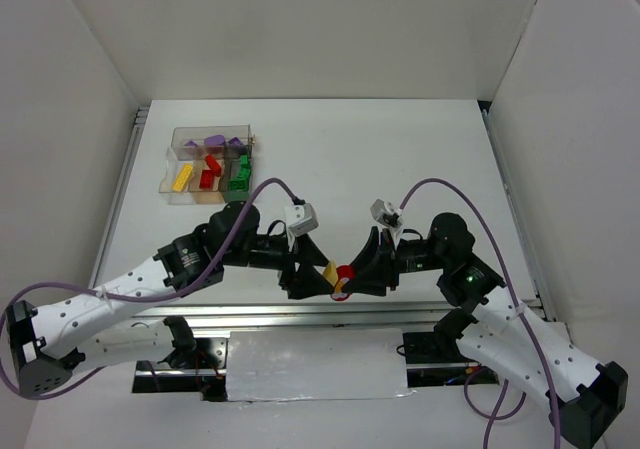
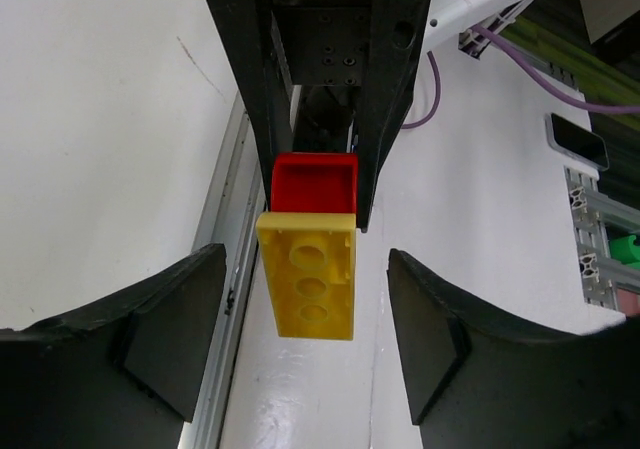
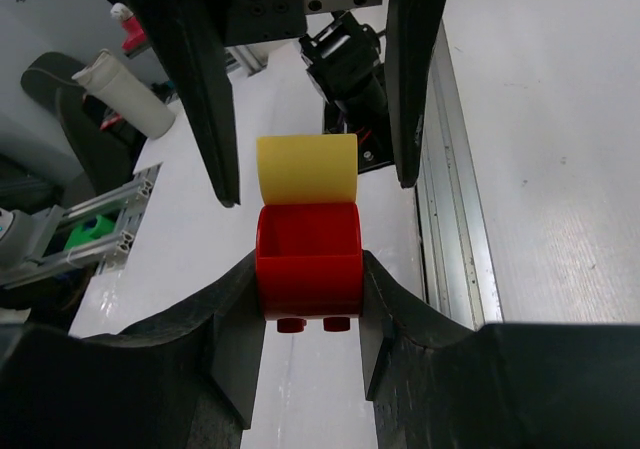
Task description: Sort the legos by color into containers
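While the two arms meet nose to nose over the near edge of the bench (image 1: 420, 149), the right gripper (image 3: 310, 269) pinches a red brick (image 3: 308, 259) between its fingers, hollow side towards its own camera. A yellow brick (image 2: 307, 279) sits tight against the red one's far end and juts out towards the left arm. The left wrist view shows its underside with three round holes in a row. The left gripper (image 2: 305, 299) is spread wide, one finger on either side of the yellow brick with a clear gap on both sides, touching neither piece.

At the far left of the bench stands the clear box (image 1: 212, 128), well apart from both grippers. In its compartments lie purple pieces (image 1: 213, 141) along the far row, and nearer, from left to right, a yellow bar (image 1: 183, 177), red pieces (image 1: 209, 174) and green pieces (image 1: 239, 176)
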`<action>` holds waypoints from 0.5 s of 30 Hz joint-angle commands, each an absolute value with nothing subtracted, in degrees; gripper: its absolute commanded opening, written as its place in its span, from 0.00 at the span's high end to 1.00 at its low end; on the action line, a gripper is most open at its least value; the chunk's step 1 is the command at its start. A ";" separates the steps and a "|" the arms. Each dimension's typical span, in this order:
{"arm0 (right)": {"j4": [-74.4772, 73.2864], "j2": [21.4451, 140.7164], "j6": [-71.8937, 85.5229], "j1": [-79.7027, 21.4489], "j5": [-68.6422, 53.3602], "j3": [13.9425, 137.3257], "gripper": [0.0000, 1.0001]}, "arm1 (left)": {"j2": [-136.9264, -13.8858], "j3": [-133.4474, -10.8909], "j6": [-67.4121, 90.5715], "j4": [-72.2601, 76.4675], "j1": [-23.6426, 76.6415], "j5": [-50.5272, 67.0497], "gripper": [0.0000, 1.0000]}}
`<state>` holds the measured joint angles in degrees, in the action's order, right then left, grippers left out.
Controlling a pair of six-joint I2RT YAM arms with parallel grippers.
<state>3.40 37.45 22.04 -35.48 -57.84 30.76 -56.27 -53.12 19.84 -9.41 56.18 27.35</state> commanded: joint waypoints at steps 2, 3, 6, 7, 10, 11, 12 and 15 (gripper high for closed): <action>7.29 37.79 22.32 -35.68 -59.41 33.49 1.00 | -57.30 -54.23 19.95 -4.13 56.25 30.41 0.27; 7.47 37.79 22.24 -35.68 -59.33 33.40 1.00 | -57.74 -54.32 19.95 -4.04 56.25 30.58 0.35; 7.82 37.97 22.41 -35.68 -58.80 33.05 1.00 | -57.92 -54.41 20.13 -3.61 56.25 30.58 0.45; 8.17 37.97 22.50 -35.68 -58.62 32.96 1.00 | -58.01 -54.32 20.13 -3.60 56.25 30.50 0.60; 7.92 37.97 21.98 -35.68 -57.92 32.52 1.00 | -58.01 -54.93 20.04 -4.12 56.16 28.23 1.00; 7.74 37.53 21.71 -35.68 -56.27 32.35 1.00 | -57.92 -55.37 20.30 -4.91 55.99 26.04 1.00; 7.56 37.01 21.45 -35.68 -55.12 32.00 1.00 | -57.40 -55.63 20.65 -5.70 55.64 20.01 1.00; 7.38 34.20 21.79 -35.51 -45.30 29.80 1.00 | -55.03 -56.69 23.72 -10.36 50.30 9.52 1.00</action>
<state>4.25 37.21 21.74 -35.46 -53.56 30.48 -57.39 -53.80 21.41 -9.34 54.98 23.11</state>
